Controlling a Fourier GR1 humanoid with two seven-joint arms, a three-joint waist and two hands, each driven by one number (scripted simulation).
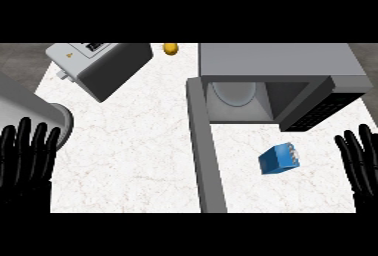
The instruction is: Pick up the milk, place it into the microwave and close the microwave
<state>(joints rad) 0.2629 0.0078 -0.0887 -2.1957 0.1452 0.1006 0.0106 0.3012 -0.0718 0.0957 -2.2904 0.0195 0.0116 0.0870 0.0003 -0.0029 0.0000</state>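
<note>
My left hand (28, 155) and right hand (359, 160) rest spread, fingers up, at the counter's (125, 165) edges; the blue milk carton (279, 159) lies before the open microwave (273, 80), its door (205, 150) swung wide.

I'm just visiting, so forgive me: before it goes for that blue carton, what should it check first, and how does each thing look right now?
1. Microwave door swung open: ok.
2. Room inside: ok, only the turntable plate shows.
3. Blue milk carton within view on the counter, in front of the microwave: ok.
4. Carton upright: cannot tell.
5. Right hand open, holding nothing: ok.
6. Left hand open, resting at the left edge, away from the toaster: ok.
</note>
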